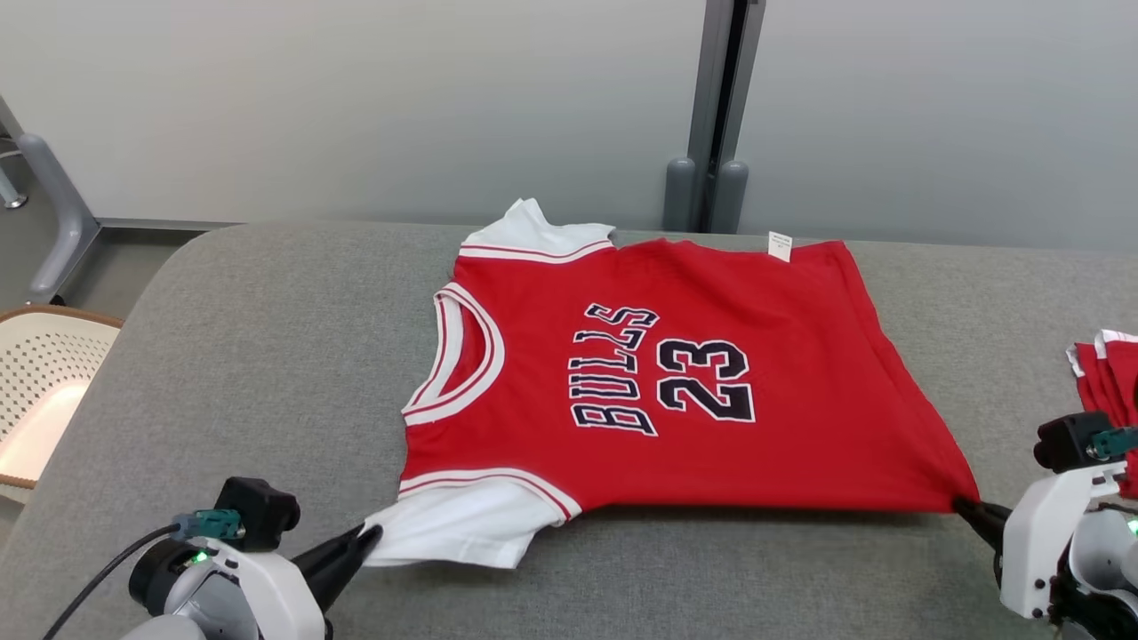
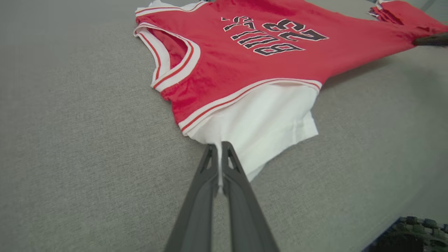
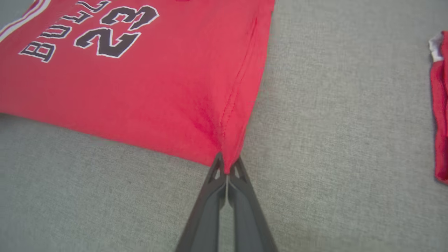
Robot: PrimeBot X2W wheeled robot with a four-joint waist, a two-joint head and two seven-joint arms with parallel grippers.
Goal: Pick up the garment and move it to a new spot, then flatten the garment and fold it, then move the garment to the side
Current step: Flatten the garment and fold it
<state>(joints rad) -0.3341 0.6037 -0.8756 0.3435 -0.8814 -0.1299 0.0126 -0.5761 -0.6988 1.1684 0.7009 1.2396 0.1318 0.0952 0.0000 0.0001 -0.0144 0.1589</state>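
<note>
2 wrist views: left gripper (image 2: 218, 147) pinches sleeve (image 2: 266, 119), right gripper (image 3: 228, 163) hem (image 3: 255, 70).

You are looking at a grey cloth-covered surface (image 1: 267, 356) with a rounded left corner, and it is carrying two things. A red jersey (image 1: 782, 373) is lying spread out, print up, across its middle, with the collar pointing to the robot's left. One white sleeve (image 1: 462, 529) is resting toward the near edge, the other toward the back. A small pile of red garments (image 1: 1107, 369) is sitting at the far right, apart from the jersey.
</note>
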